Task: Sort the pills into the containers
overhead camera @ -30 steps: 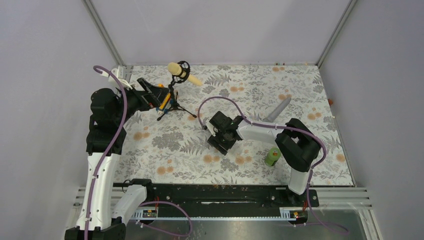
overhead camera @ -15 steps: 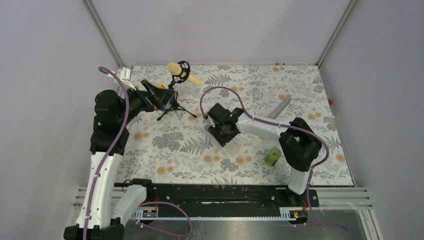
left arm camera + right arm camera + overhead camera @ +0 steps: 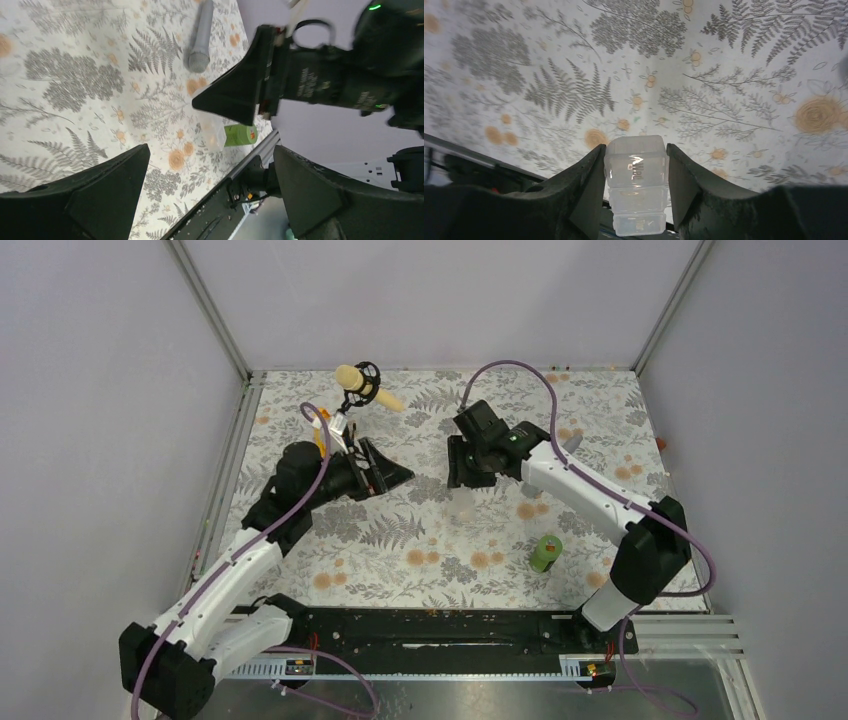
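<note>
Right tool [image 3: 635,149] snug on the stacked clear containers [image 3: 636,172] — left tool [image 3: 211,150] wide over the mat [image 3: 75,75]

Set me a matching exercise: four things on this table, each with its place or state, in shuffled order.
1. stack of clear plastic containers
2. green screw-cap bottle
3. grey handheld microphone
4. yellow foam-capped microphone

A. lying flat on the floral mat
B. propped up at the far edge
C. clamped in the right gripper
D. standing upright on the near side

Pairs: 1-C, 2-D, 3-A, 4-B
</note>
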You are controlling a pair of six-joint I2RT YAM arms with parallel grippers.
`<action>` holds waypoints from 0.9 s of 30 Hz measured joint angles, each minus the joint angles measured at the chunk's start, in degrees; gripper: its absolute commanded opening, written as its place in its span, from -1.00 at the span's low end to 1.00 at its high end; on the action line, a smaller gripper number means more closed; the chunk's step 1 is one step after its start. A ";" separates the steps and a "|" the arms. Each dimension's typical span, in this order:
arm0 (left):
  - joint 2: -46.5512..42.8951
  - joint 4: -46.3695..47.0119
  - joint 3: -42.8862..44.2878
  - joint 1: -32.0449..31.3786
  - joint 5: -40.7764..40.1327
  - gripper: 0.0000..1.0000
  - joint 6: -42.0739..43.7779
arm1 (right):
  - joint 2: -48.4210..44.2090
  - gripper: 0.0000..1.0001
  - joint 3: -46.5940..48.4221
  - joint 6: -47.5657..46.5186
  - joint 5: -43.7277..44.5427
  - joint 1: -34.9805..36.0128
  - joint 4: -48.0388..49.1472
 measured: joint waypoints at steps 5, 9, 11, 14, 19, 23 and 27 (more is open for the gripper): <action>4.33 3.91 -1.75 -5.49 -1.46 0.79 -2.91 | -2.34 0.00 1.46 9.92 -1.29 0.02 0.72; 7.58 6.88 -1.73 -8.31 -1.64 0.53 -3.96 | -3.61 -0.03 1.51 15.65 -2.45 0.02 1.42; 9.31 8.28 -1.73 -8.81 -1.46 0.50 -4.52 | -4.09 -0.04 1.49 17.81 -3.78 0.02 1.97; 11.32 9.88 -1.73 -9.18 -1.36 0.45 -5.35 | -4.48 -0.05 1.46 20.31 -5.31 0.02 2.99; 13.11 12.28 -1.70 -10.16 -1.29 0.33 -7.02 | -5.20 -0.05 0.66 23.74 -6.60 0.02 4.76; 14.16 13.29 -1.70 -11.26 -1.44 0.24 -8.31 | -5.25 -0.06 0.48 25.64 -7.37 0.02 5.73; 15.04 13.44 -1.68 -12.07 -1.95 0.10 -9.42 | -5.25 -0.07 0.17 27.63 -7.39 0.02 6.34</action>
